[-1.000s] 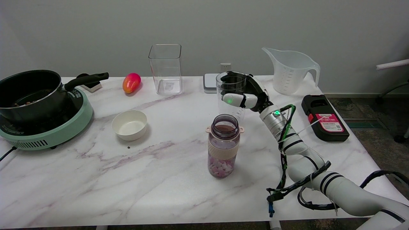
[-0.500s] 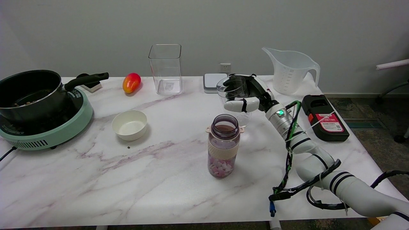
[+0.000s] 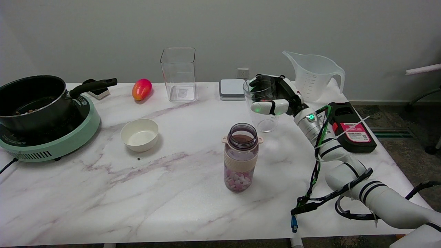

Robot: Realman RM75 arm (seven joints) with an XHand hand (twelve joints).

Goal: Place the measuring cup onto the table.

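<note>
In the head view my right hand (image 3: pixel 280 98) grips a small clear measuring cup (image 3: pixel 265 120) around its upper part, thumb across the front and the other fingers curled behind the rim. The cup is almost upright, right of and behind the open jar (image 3: pixel 240 156). Its base is low, at or just above the marble table (image 3: pixel 172 179); I cannot tell whether it touches. The cup looks empty.
A large clear measuring jug (image 3: pixel 313 75) stands at the back right, with a black and red box (image 3: pixel 348 127) right of my wrist. A white scale (image 3: pixel 231 89), a tall clear container (image 3: pixel 178 74), a mango (image 3: pixel 141 89), a white bowl (image 3: pixel 139 134) and a pot on a green cooker (image 3: pixel 38 117) lie further left.
My right hand has carried the cup to the right, away from behind the jar, and the cup still leans slightly to the left. Nothing else has moved.
</note>
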